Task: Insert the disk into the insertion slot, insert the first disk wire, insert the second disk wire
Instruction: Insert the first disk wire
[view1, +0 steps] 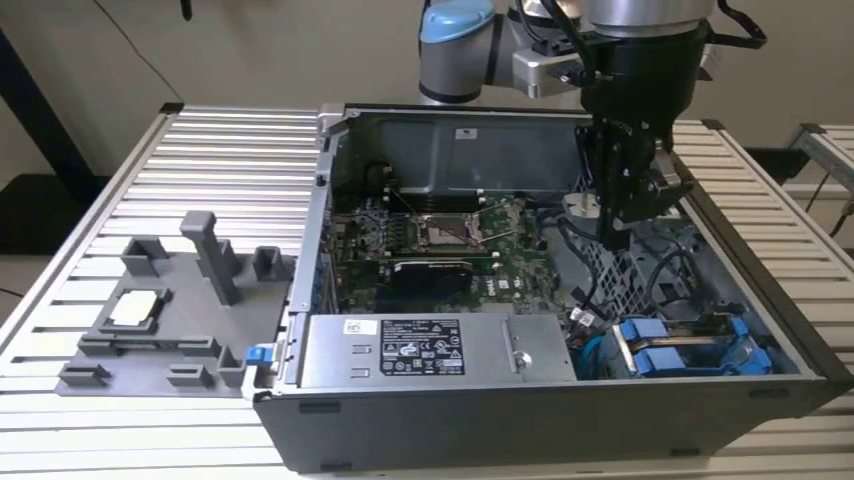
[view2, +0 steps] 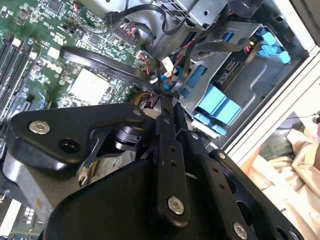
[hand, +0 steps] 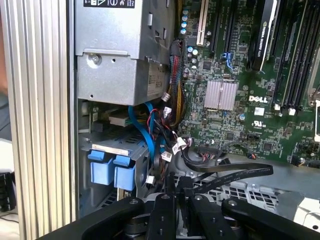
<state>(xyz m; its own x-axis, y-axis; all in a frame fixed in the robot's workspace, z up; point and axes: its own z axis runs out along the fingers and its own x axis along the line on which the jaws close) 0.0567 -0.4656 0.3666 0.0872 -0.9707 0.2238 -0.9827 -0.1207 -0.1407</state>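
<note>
Fig. Silver-grey disk in bright blue plastic carrier (view1: 687, 350) seated in grey sheet-metal insertion slot (view2: 250, 50), in case corner at exterior view's right. Gripper (view2: 167, 100) pressed together, apparently pinching black flat disk wire (hand: 250, 171). Wire judged light and limp: hold at rigid plug end, not mid-span. Connector likely fragile, so align squarely.

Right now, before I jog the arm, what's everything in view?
Open sheet-metal computer case: one, dark grey, on the table.
Slatted aluminium table: one, silver, beneath everything.
Motherboard circuit board: one, green, case floor.
Boxy metal power supply: one, silver, case's near side.
Silver-grey disk in bright blue plastic carrier: one, case corner, exterior view's right.
Moulded plastic fixture: one, grey, exterior view's left of the case.
Flat cables: at least two, black, inside the case.
Robot arm: one, silver with light-blue cap, behind the case.
End effector: one, black, inside the case.
</note>
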